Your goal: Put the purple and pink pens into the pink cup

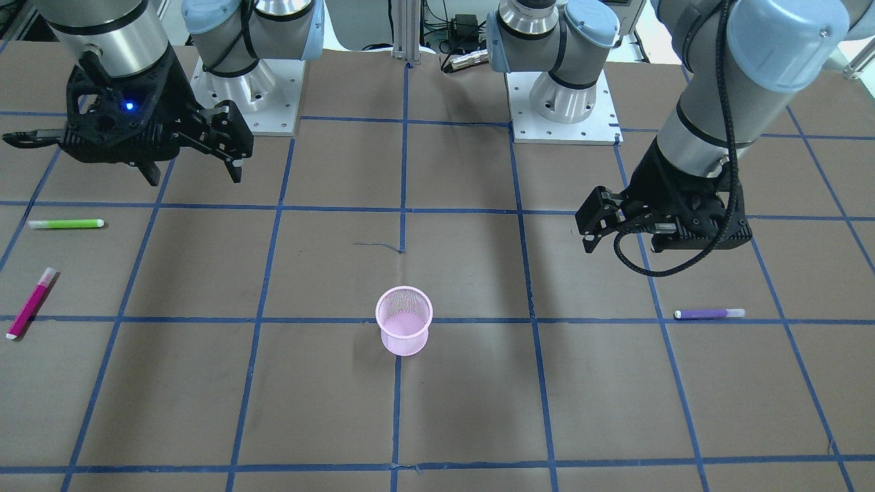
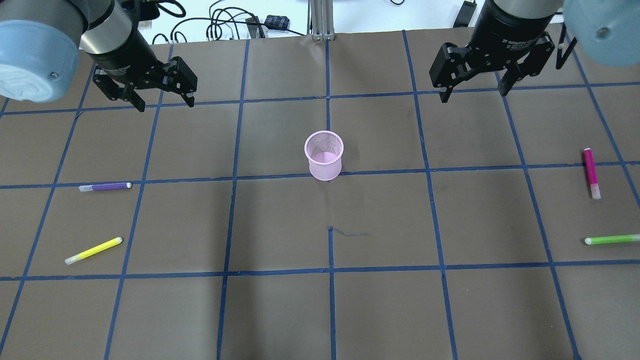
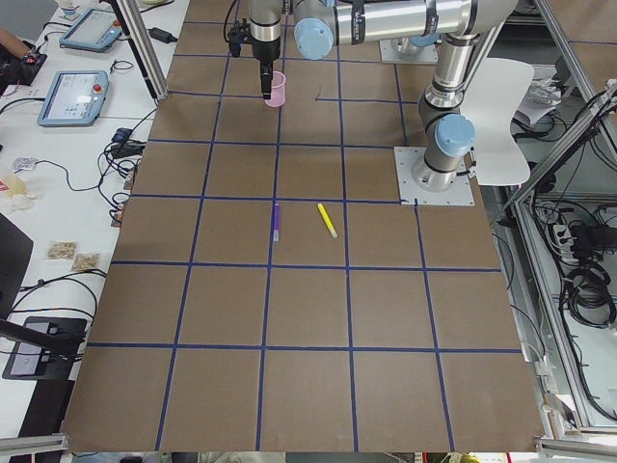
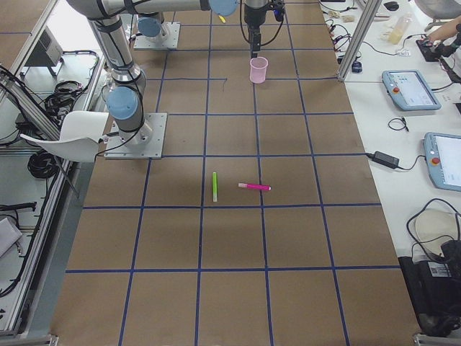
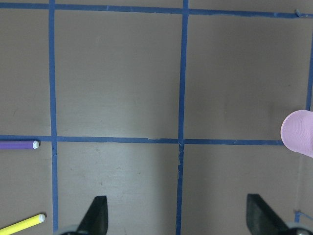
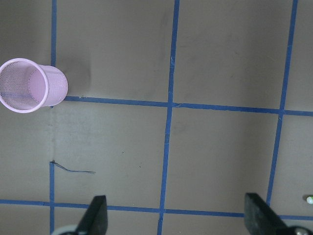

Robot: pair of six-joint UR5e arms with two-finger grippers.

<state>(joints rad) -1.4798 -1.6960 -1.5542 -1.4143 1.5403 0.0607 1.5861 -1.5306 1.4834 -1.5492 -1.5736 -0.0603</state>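
The pink mesh cup (image 2: pixel 324 155) stands upright and empty at the table's middle; it also shows in the front view (image 1: pixel 404 320). The purple pen (image 2: pixel 105 187) lies flat on my left side, and its tip shows in the left wrist view (image 5: pixel 18 145). The pink pen (image 2: pixel 591 173) lies flat at the far right. My left gripper (image 2: pixel 166 104) is open and empty, hovering beyond the purple pen. My right gripper (image 2: pixel 473 95) is open and empty, hovering to the right of and beyond the cup, well away from the pink pen. The cup shows in the right wrist view (image 6: pixel 30 85).
A yellow pen (image 2: pixel 93 250) lies nearer the robot than the purple one. A green pen (image 2: pixel 612 239) lies nearer the robot than the pink pen. The brown table cover carries a blue tape grid. Both arm bases (image 1: pixel 246 89) stand at the robot's edge.
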